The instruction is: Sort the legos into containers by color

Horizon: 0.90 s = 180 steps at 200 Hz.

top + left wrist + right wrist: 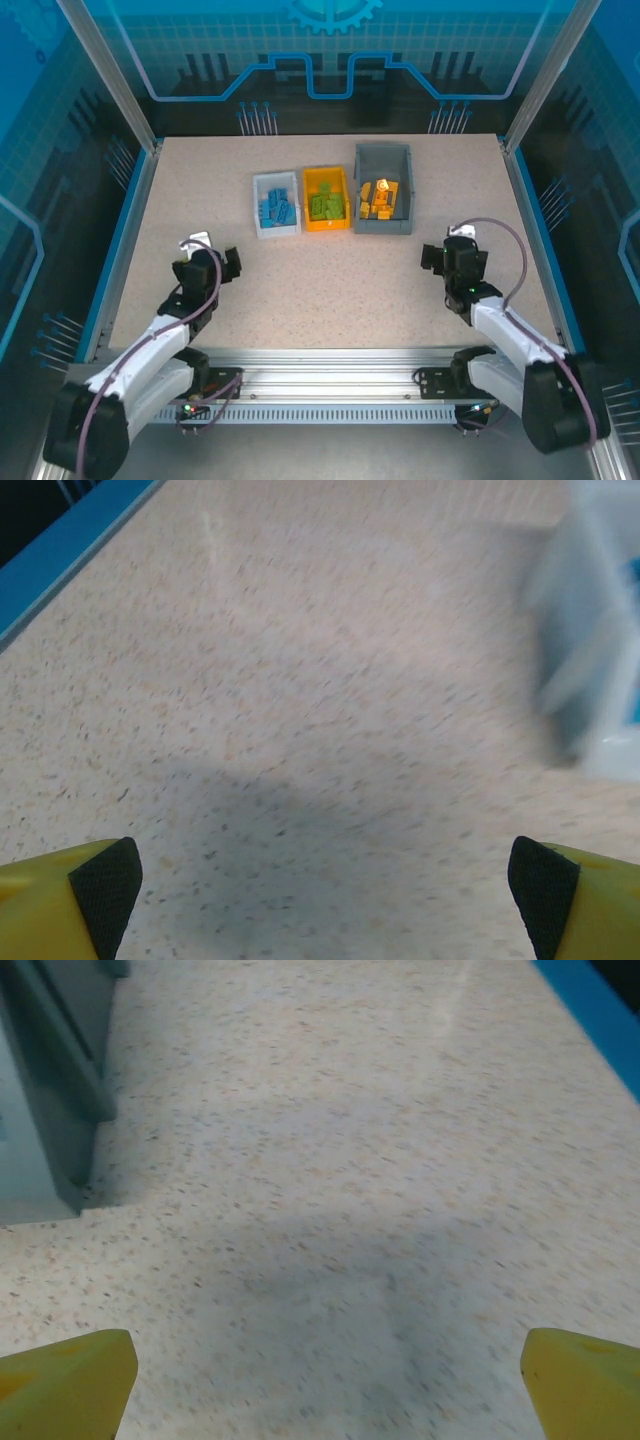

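Apparently finished: legos (277, 207) lie colour-sorted in the containers (327, 227) at upper centre, so left gripper (213, 254) and right gripper (450, 250) hover below, jaws wide open, empty.

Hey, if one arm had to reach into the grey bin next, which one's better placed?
Right, probably. The right gripper is open, empty, and nearest the grey bin, whose wall shows in its wrist view. The left gripper sits over by the white bin, farther off.

Speckled beige desk (330, 290) with blue edge trim (122, 240), enclosed by translucent blue panels (330, 50) on metal posts (110, 75); even overhead light.
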Each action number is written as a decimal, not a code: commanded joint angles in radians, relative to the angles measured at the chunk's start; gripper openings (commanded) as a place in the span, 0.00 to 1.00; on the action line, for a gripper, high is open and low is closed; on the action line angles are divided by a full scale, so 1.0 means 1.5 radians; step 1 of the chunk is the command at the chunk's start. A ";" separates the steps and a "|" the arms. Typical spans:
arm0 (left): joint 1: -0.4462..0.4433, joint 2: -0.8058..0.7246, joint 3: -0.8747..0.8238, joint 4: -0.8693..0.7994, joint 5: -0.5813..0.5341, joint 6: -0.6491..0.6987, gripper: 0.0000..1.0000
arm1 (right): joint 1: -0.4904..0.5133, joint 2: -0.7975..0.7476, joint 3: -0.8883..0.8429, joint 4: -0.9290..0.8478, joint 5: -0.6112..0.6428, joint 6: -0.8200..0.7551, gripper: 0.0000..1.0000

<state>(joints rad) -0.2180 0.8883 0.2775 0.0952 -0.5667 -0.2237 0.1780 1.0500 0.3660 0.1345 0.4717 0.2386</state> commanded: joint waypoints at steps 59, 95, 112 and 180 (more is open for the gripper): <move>0.108 0.383 0.060 0.509 0.124 0.113 0.99 | -0.108 0.238 -0.009 0.451 -0.189 -0.089 1.00; 0.133 0.433 0.003 0.660 0.203 0.110 0.99 | -0.092 0.290 -0.021 0.512 -0.212 -0.117 1.00; 0.140 0.441 0.039 0.607 0.223 0.114 0.99 | -0.091 0.295 0.000 0.484 -0.213 -0.120 1.00; 0.139 0.438 0.054 0.571 0.229 0.115 0.99 | -0.056 0.301 0.023 0.450 -0.129 -0.126 1.00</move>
<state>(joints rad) -0.0212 1.5394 0.3443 0.9199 -0.2512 -0.0681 0.0803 1.4910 0.3840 0.7937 0.2501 0.0647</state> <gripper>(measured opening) 0.990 0.997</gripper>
